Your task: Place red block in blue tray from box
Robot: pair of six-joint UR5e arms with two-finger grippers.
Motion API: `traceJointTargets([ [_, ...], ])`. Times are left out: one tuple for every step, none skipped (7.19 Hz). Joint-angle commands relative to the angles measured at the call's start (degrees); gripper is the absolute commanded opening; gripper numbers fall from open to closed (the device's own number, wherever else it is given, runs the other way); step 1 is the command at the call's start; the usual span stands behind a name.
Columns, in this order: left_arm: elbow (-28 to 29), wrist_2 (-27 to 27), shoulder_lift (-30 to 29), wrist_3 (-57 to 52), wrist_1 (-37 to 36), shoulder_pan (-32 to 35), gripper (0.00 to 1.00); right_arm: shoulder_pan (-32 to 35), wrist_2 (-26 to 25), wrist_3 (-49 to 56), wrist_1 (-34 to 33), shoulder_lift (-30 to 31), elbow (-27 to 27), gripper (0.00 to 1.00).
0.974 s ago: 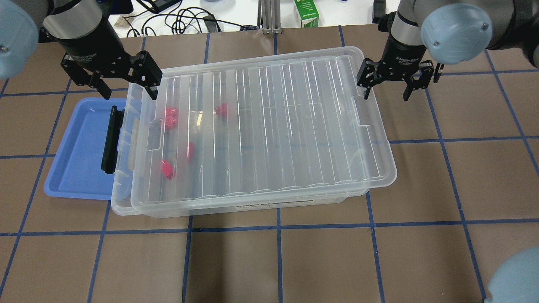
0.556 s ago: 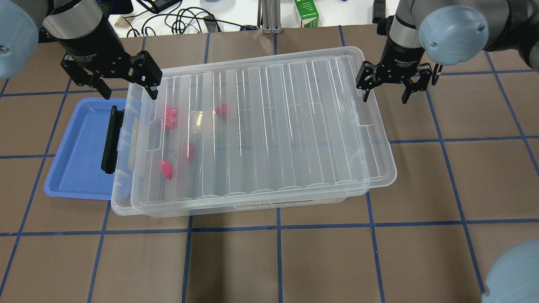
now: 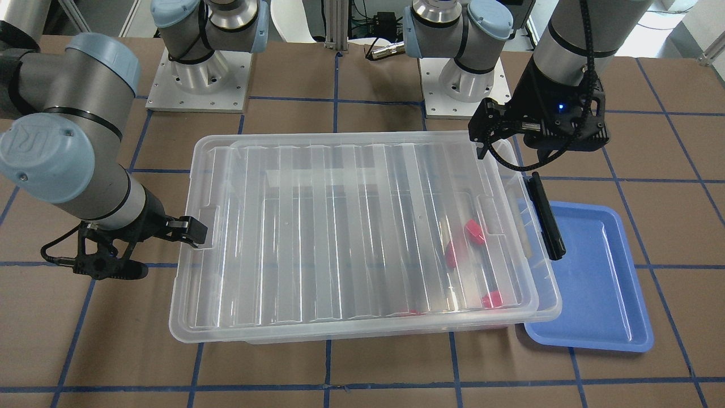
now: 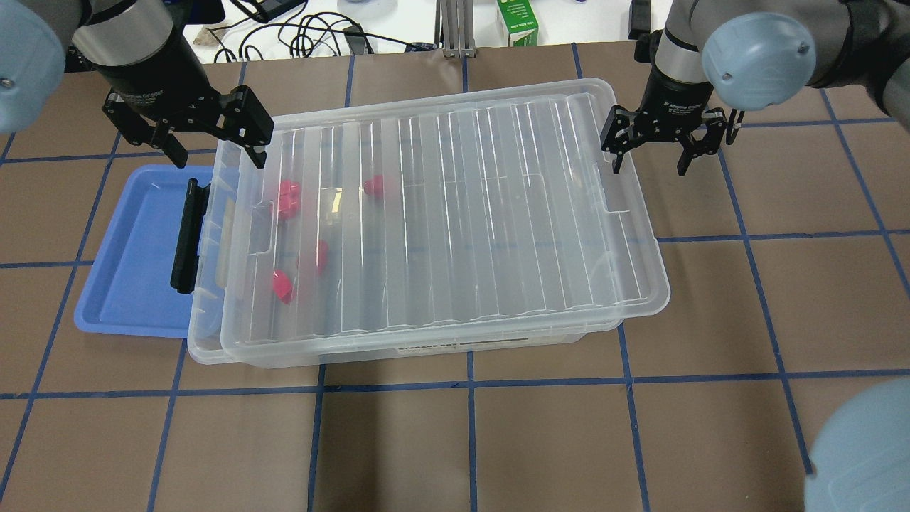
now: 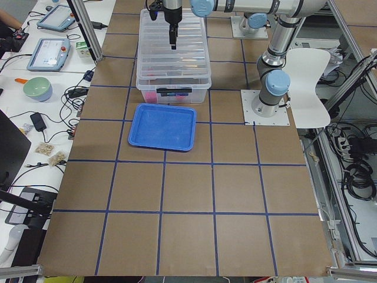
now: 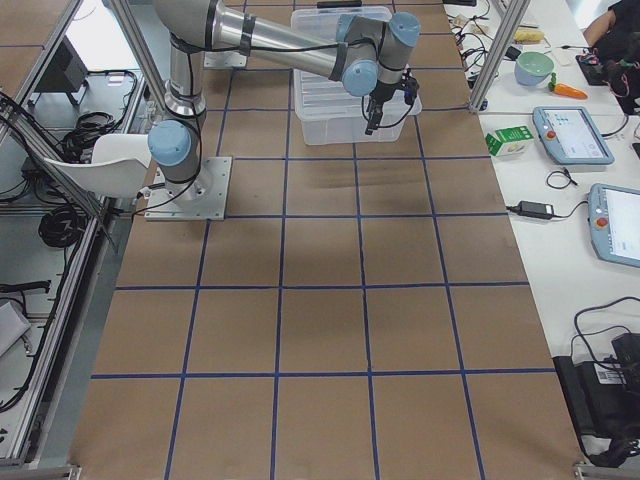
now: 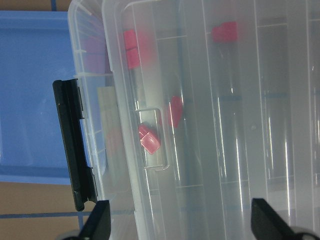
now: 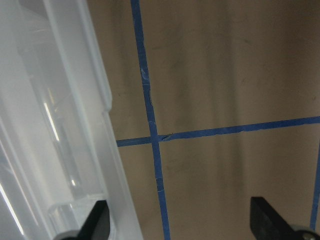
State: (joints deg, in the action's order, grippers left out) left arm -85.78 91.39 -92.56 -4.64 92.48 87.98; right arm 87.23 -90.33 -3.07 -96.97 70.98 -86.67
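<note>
The box (image 4: 462,213), a clear bin with its ribbed lid on and slightly askew, lies across the table's middle. Its black handle (image 4: 186,235) is at the left end. Several red blocks (image 4: 288,195) lie inside near that end and also show in the left wrist view (image 7: 150,141). The blue tray (image 4: 135,256) lies left of the box, partly under its end, and holds nothing. My left gripper (image 4: 215,158) is open above the box's far left corner. My right gripper (image 4: 650,167) is open astride the lid's right edge, near the far right corner.
A green carton (image 4: 517,21) and cables (image 4: 306,32) lie beyond the table's far edge. Blue tape lines cross the brown tabletop. In the exterior left view, tablets and a green bowl (image 5: 36,88) sit on a side bench.
My right gripper has hardly moved, still open. The left gripper, box, tray and blocks have not moved.
</note>
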Motion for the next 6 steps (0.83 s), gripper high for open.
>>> traceJointTargets([
  [0.00,0.02,-0.07,0.07,-0.63,0.00,1.00,-0.04,-0.20,1.49,-0.15,-0.14,0.09,1.00],
  [0.00,0.02,0.01,0.07,-0.63,0.00,1.00,-0.21,-0.38,1.49,-0.15,-0.05,0.09,1.00],
  [0.00,0.02,-0.07,0.07,-0.63,0.00,1.00,-1.08,-0.38,1.49,-0.06,-0.05,0.18,1.00],
  [0.00,0.02,-0.07,0.07,-0.63,0.00,1.00,-1.96,-0.38,1.49,-0.06,0.04,0.27,1.00],
  [0.00,0.02,0.01,0.07,-0.63,0.00,1.00,-2.41,-0.38,1.49,-0.06,0.04,0.27,1.00],
  [0.09,0.02,-0.07,0.07,-0.72,0.00,1.00,-2.50,-0.46,1.49,-0.06,0.04,0.27,1.00],
])
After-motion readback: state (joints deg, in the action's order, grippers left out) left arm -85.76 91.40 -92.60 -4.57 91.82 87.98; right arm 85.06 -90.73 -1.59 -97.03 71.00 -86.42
